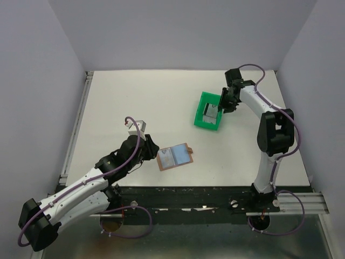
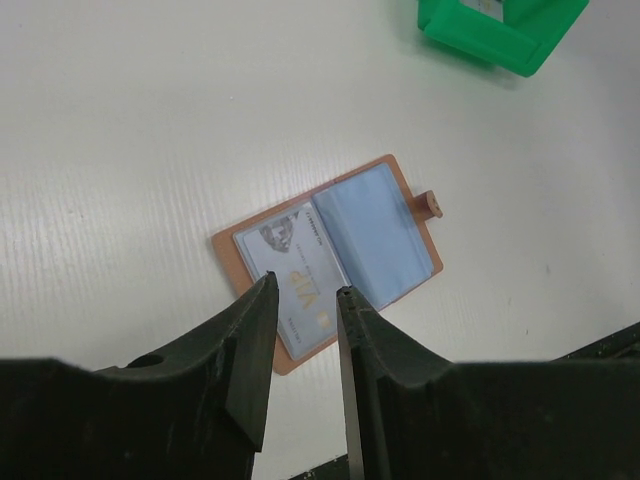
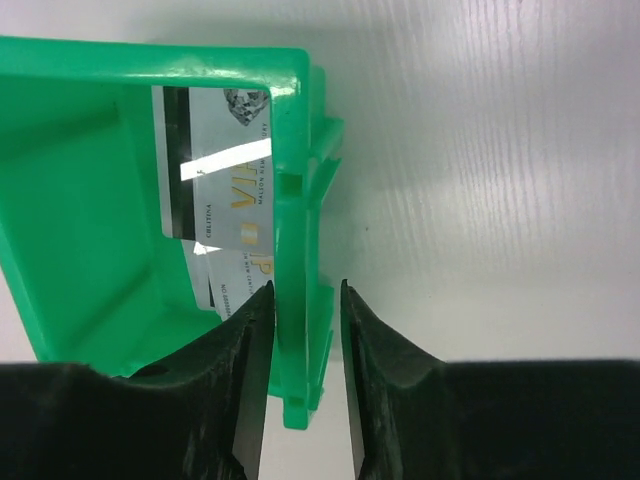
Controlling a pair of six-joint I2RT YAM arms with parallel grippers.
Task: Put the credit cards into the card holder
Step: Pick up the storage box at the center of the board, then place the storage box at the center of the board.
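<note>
left gripper [image 2: 306, 287], narrow gap and empty, over open tan leather card holder [image 2: 375, 235] — right gripper [image 3: 306, 286] straddles green plastic bin [image 3: 290, 150] wall, can't tell if clamped.

White table [image 1: 135, 97], inspected from above. Card holder [image 1: 176, 156] lies open and flat close to the near edge, a little left of centre (tan cover down, snap tab on its right side). Green bin [image 1: 206, 124] stands in the right half, toward the far edge, well apart from the holder.
</note>
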